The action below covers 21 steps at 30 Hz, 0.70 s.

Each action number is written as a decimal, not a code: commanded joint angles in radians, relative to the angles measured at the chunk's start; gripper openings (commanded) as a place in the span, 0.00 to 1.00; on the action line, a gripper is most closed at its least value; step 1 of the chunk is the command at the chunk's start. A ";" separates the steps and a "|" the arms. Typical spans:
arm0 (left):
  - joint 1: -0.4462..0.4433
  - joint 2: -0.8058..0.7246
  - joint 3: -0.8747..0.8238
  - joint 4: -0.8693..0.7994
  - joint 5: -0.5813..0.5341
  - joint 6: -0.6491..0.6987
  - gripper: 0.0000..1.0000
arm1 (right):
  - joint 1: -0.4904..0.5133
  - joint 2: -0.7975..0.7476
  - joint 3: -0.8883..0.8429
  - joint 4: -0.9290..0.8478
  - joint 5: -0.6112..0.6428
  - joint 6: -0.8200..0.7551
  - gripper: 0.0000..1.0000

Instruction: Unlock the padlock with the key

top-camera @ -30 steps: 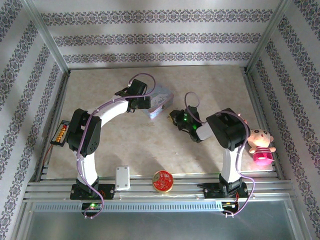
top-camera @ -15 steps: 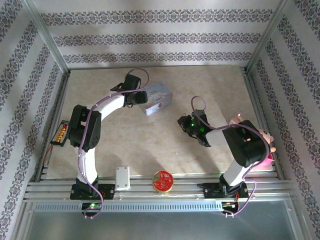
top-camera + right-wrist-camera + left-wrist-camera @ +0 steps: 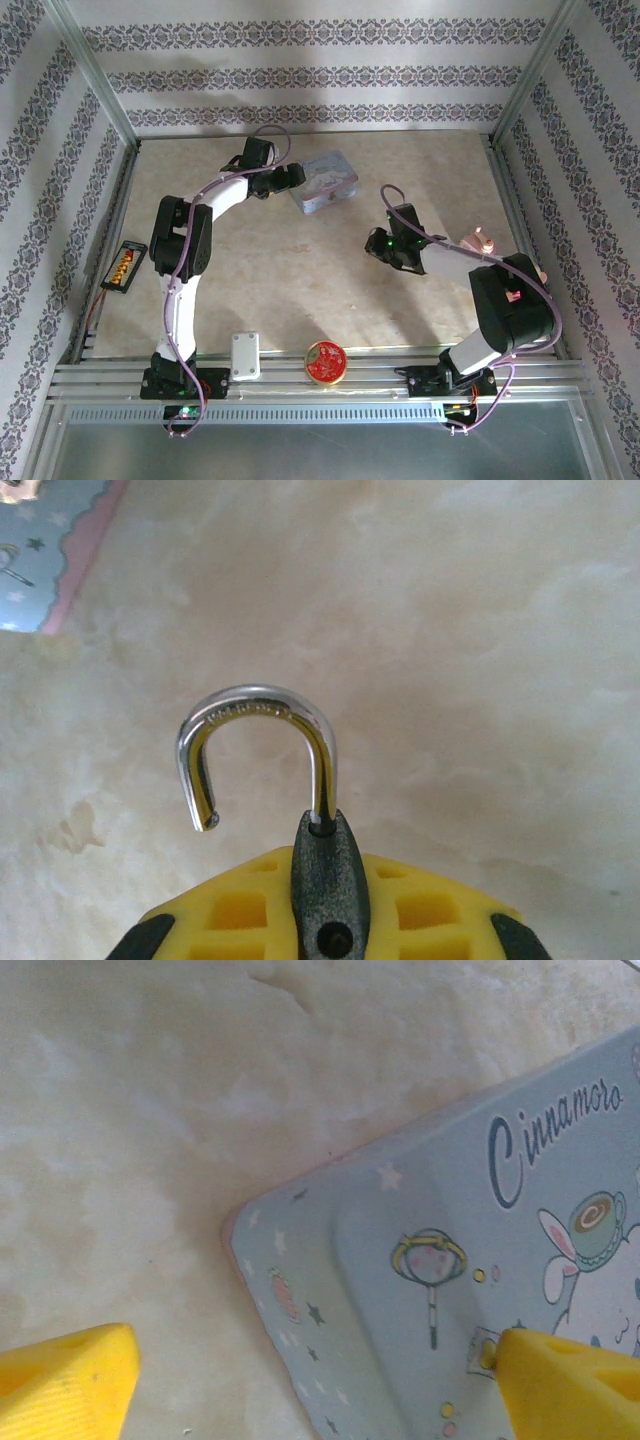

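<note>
My right gripper (image 3: 330, 905) is shut on the dark grey body of the padlock (image 3: 330, 875). Its silver shackle (image 3: 255, 708) stands open, one leg in the body and the free end hanging clear to the left. In the top view the right gripper (image 3: 380, 245) hovers mid-table, right of centre. My left gripper (image 3: 315, 1360) is open, its yellow fingers (image 3: 70, 1385) straddling the corner of the pale blue cartoon tin (image 3: 450, 1260); the right finger overlaps the lid. From above, the left gripper (image 3: 290, 180) sits at the tin's (image 3: 328, 183) left end. The key is out of view.
A red round tin (image 3: 326, 362) and a white box (image 3: 244, 355) lie at the near edge. A black holder with orange pieces (image 3: 122, 267) sits at the left rail. A pink doll (image 3: 478, 241) peeks from behind the right arm. Patterned walls enclose the table.
The left arm has reached farther back and right, and the tin has shifted back and right with it. The right arm has swung right, carrying the padlock away from the tin.
</note>
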 commanded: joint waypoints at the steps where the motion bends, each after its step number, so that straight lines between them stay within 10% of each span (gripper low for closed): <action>1: 0.028 -0.035 0.016 0.038 0.030 -0.028 0.98 | -0.033 0.031 0.057 -0.143 -0.070 -0.125 0.00; 21: 0.080 -0.730 -0.643 -0.019 -0.474 0.088 0.99 | -0.152 0.323 0.347 -0.428 -0.201 -0.389 0.24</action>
